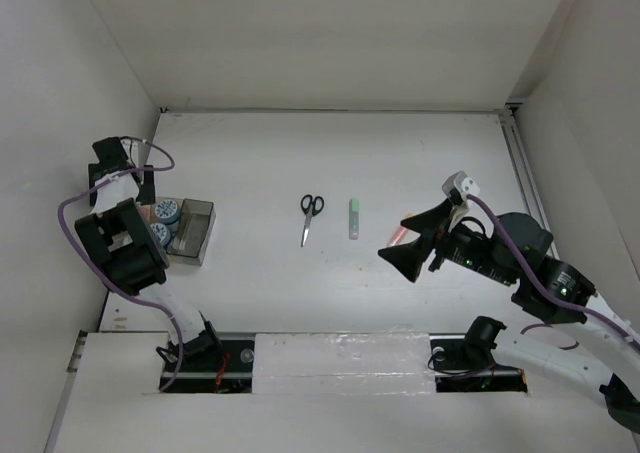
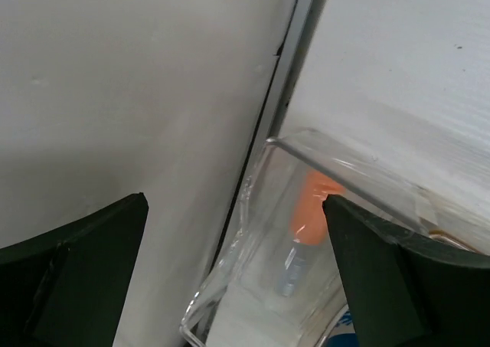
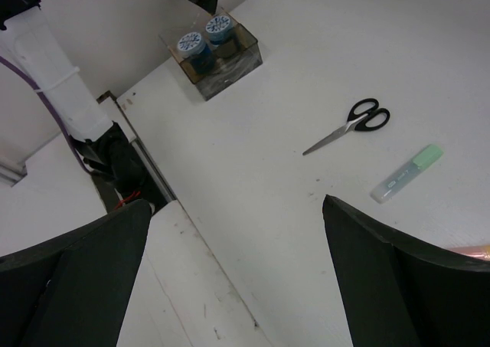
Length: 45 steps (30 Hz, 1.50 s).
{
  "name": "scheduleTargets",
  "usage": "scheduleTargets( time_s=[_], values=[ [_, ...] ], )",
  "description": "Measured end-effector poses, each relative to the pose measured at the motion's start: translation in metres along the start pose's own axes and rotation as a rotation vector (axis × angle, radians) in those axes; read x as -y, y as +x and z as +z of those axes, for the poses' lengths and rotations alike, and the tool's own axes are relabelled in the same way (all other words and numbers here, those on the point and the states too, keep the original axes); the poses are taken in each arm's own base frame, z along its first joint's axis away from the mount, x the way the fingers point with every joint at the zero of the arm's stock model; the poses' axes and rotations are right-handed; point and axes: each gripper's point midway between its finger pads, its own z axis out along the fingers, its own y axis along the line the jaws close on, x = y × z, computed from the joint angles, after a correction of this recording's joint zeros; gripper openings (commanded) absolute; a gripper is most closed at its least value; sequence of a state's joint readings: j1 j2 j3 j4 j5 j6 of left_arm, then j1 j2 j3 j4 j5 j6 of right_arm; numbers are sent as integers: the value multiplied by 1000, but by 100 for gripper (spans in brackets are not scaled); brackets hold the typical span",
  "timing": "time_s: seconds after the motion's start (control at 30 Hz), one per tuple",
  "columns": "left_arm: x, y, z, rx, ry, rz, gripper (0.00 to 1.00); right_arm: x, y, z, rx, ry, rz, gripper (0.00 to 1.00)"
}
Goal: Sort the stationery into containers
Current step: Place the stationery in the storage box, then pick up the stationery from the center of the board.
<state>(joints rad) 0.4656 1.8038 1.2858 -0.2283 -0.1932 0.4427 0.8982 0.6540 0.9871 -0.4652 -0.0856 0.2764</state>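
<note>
Black-handled scissors (image 1: 310,216) and a green-capped grey pen (image 1: 353,218) lie mid-table; both show in the right wrist view, the scissors (image 3: 352,125) and the pen (image 3: 406,172). The smoky dark bin (image 1: 196,235) at the left looks empty. The clear bin holds two blue-and-white rolls (image 1: 164,213) and the orange-capped pen (image 2: 310,209). My left gripper (image 1: 128,173) is open and empty just above the clear bin (image 2: 233,201). The orange-pink highlighter (image 1: 397,235) lies on the table beside my right gripper (image 1: 412,241), which is open and empty above the table (image 3: 236,203).
The left wall (image 2: 115,94) stands close beside the clear bin. A raised white strip (image 3: 191,286) runs along the table's near edge. The left arm's purple cable (image 1: 70,218) loops by the bins. The right wall rail (image 1: 520,173) borders the table.
</note>
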Motion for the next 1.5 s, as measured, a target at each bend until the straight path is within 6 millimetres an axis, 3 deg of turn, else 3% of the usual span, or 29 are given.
scheduleTargets(
  time_s=[0.23, 0.33, 0.43, 0.53, 0.63, 0.67, 0.7, 0.77, 0.83, 0.9, 1.03, 1.13, 1.2, 1.3, 1.4, 1.5],
  values=[
    [2, -4, -2, 14, 26, -19, 100, -1, -2, -3, 11, -5, -12, 100],
    [4, -15, -12, 41, 53, -39, 100, -3, -3, -4, 13, -15, -13, 100],
    [2, -48, -33, 127, 66, -67, 100, -5, -2, -4, 11, -26, -13, 100],
    [10, -93, -69, 253, 83, -72, 100, -6, -2, -5, 10, -33, -13, 100],
    [48, -134, -120, 381, 112, -51, 100, -5, -3, -4, 15, -25, -13, 100],
    [77, -149, -146, 430, 146, -45, 100, -3, -4, -4, 17, -15, -13, 100],
    [88, -155, -157, 451, 162, -45, 100, -1, -4, -4, 19, -4, -13, 100],
    [140, -167, -198, 496, 277, -51, 100, 5, -4, -2, 22, 29, -12, 100],
    [180, -163, -233, 509, 426, -69, 100, 12, -4, 0, 22, 65, -11, 100],
    [198, -147, -257, 510, 560, -104, 100, 20, -3, 3, 16, 106, -11, 100],
    [190, -81, -295, 514, 736, -230, 100, 35, 1, 7, 1, 192, -10, 100],
    [178, -54, -341, 605, 849, -302, 100, 47, 2, 6, 3, 263, 1, 100],
    [171, -49, -371, 684, 918, -327, 100, 55, 2, 5, 11, 310, 13, 100],
    [162, -46, -399, 760, 977, -353, 100, 68, 2, 7, 18, 385, 27, 100],
    [156, -50, -402, 762, 955, -372, 100, 84, 3, 6, 17, 484, 32, 100],
    [164, -65, -392, 702, 950, -370, 100, 97, 1, 4, 20, 568, 34, 100]
  ],
)
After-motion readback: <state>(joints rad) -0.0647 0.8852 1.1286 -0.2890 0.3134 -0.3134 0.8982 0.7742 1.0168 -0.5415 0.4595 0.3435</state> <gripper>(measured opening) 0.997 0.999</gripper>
